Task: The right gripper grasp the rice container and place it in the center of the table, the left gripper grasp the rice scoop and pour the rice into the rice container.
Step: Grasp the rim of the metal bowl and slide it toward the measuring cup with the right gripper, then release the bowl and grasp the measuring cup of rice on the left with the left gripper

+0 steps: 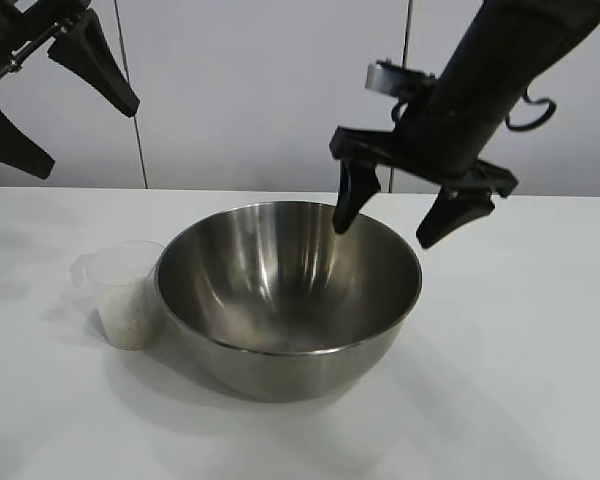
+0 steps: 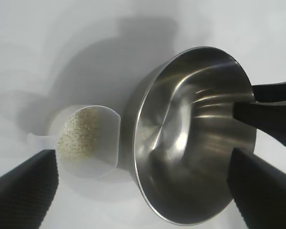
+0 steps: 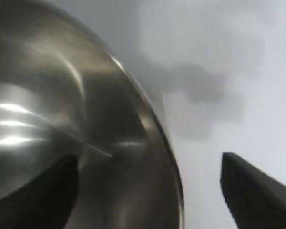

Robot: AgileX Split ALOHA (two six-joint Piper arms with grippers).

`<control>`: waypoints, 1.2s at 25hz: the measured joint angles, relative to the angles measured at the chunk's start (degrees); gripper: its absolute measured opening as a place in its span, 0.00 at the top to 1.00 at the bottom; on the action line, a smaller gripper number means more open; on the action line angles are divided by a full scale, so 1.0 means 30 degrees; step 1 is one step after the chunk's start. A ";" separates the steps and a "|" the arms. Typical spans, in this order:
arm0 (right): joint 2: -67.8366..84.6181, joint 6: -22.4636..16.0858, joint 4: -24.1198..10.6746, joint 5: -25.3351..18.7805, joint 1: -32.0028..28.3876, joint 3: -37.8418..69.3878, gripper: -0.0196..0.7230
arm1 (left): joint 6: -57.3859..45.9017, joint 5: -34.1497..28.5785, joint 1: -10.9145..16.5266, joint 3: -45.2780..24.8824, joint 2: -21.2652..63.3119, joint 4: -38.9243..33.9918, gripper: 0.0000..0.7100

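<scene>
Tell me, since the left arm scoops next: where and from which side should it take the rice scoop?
Grip the rice scoop by its outer wall near the handle tab, coming from above on the side away from the rice container. The bowl crowds its other side, and the cup stands upright, holding rice.

No text, label, brand, number or sign can be read in any view. The large shiny round stainless-steel bowl (image 1: 288,300) carries no marking, the small clear plastic measuring cup (image 1: 125,293) shows no legible graduation lines or figures, and the plain white tabletop (image 1: 520,380) is unmarked.
</scene>
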State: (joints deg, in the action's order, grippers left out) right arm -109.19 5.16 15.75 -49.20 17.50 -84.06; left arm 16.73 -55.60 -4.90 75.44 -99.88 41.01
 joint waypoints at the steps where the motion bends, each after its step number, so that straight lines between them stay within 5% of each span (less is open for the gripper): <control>1: 0.0182 -0.0088 -0.0536 -0.0874 -0.0049 -0.0764 0.09 | 0.0000 0.0000 0.0000 0.0000 0.0000 0.0000 0.02; 7: 0.0372 -0.0220 -0.5126 -0.5300 -0.2464 -0.3599 0.09 | 0.0000 0.0000 0.0000 0.0000 0.0000 0.0000 0.02; 11: 0.0413 -0.0220 -0.6551 -0.6834 -0.4745 -0.3733 0.11 | 0.0000 0.0037 0.0000 0.0000 0.0000 0.0000 0.02; 18: 0.4657 -0.0284 -0.6096 -0.6906 -0.5869 -0.1738 0.11 | 0.0000 0.0037 0.0000 0.0000 0.0000 0.0000 0.02; 24: 1.3642 -0.1061 -0.5957 -0.7179 -0.5869 0.3914 0.11 | 0.0000 0.0037 0.0000 0.0000 0.0000 0.0000 0.02; 30: 2.4587 -0.1225 -0.5957 -0.5307 -0.5869 1.0615 0.11 | 0.0000 0.0045 0.0000 0.0000 0.0000 0.0016 0.02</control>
State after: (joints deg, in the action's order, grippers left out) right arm -35.43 1.49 -2.12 -65.13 -0.11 -52.22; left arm 16.73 -55.46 -4.90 75.44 -99.88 41.06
